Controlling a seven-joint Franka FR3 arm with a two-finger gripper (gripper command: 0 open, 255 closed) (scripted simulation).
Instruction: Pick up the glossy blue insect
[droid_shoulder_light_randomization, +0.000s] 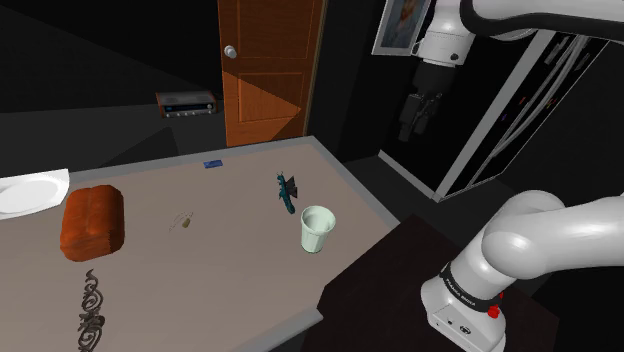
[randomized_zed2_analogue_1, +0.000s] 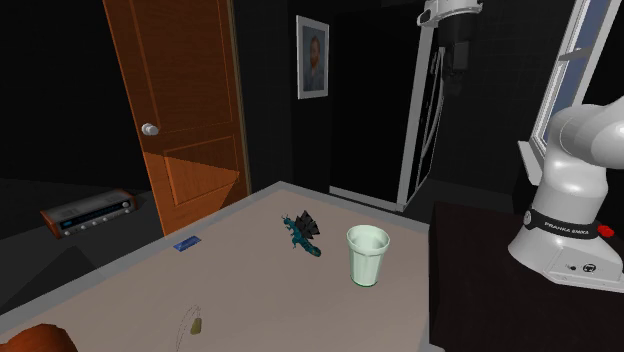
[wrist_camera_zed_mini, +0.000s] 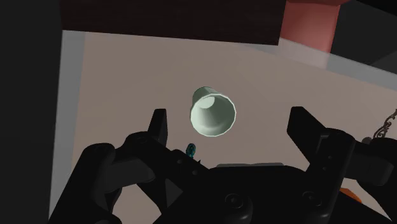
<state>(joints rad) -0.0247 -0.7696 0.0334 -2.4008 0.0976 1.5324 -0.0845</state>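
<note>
**Upright cup stands close to the insect, under a high, open gripper**

Reading the shoulder view from its left, a white plate and a reddish-brown loaf-shaped block sit at that end of the table. Both are well apart from the target and are unlikely to matter. A small tan object lies mid-table, also out of the way.

Next comes the blue insect, lying low on the tabletop toward the side nearer the door. Near it, on the shoulder view's right, a pale green cup stands upright. Farthest right and high above the table hangs the gripper, its fingers spread apart with nothing clasped.

The cup is probably the main hazard. In the wrist view it lies between the fingers, far below them, while the insect only peeks out beside the hand's body. A straight descent would therefore likely land on the cup, and a sideways correction made late could tip it with a finger.

The insect itself looks thin, glossy and irregular. The fingers could close above it, skid it across the table or pinch only a leg, and pressing too low would drive the tips into the tabletop.
</note>
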